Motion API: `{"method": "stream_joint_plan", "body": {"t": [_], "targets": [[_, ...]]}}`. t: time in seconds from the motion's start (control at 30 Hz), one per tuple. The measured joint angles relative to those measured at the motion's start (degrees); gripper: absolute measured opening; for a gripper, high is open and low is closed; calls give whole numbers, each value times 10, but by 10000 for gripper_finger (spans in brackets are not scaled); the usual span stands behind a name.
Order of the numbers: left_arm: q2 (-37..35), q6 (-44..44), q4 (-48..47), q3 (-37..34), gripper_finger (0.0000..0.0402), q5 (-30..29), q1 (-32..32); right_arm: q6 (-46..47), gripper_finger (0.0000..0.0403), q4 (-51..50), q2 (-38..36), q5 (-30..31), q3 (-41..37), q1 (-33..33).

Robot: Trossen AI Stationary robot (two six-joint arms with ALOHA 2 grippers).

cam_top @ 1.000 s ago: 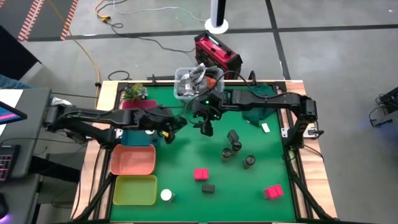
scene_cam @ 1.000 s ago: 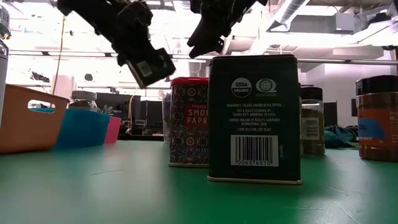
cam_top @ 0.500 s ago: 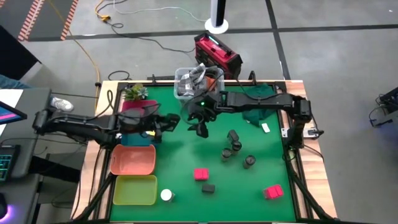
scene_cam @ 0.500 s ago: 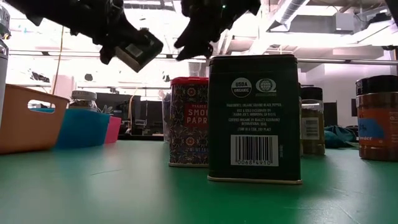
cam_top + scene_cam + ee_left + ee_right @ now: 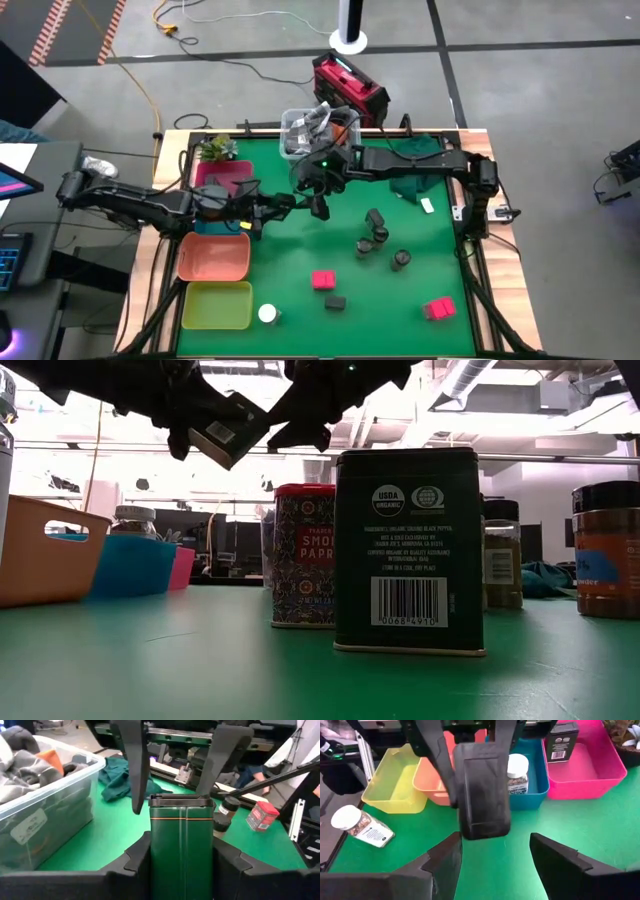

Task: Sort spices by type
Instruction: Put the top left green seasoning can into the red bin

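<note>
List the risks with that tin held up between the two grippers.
1. The left gripper holds the black tin in the air above the green table; a slip would likely drop it.
2. The right gripper hangs open close around the tin's top; a misjudged closing could knock it loose.

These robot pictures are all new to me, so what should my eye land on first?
Above the middle of the green table, the left end effector grips a dark green tin in mid-air, facing the open right end effector as if for a handover. Along the table's left edge sit coloured trays: yellow tray, orange tray, and a pink tray already holding one black box.
</note>
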Motion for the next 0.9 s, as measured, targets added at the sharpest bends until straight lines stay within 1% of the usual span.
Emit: {"method": "stream_joint_plan", "body": {"t": [0.1, 0.2, 0.37, 0.5, 0.7, 0.9], "targets": [[16, 8, 19, 0, 139, 1, 0, 0, 260, 1, 0, -6, 0, 1], [31, 18, 40, 0, 139, 2, 0, 9, 260, 2, 0, -33, 0, 1], [51, 29, 61, 0, 139, 9, 0, 4, 256, 1, 0, -30, 0, 8], [55, 25, 62, 0, 139, 21, 0, 0, 230, -3, 0, -30, 0, 8], [55, 23, 62, 0, 139, 24, 0, -12, 160, -3, 0, -29, 0, 8], [55, -7, 54, 4, 140, 22, 0, -15, 160, -6, 0, -29, 0, 8]]}}
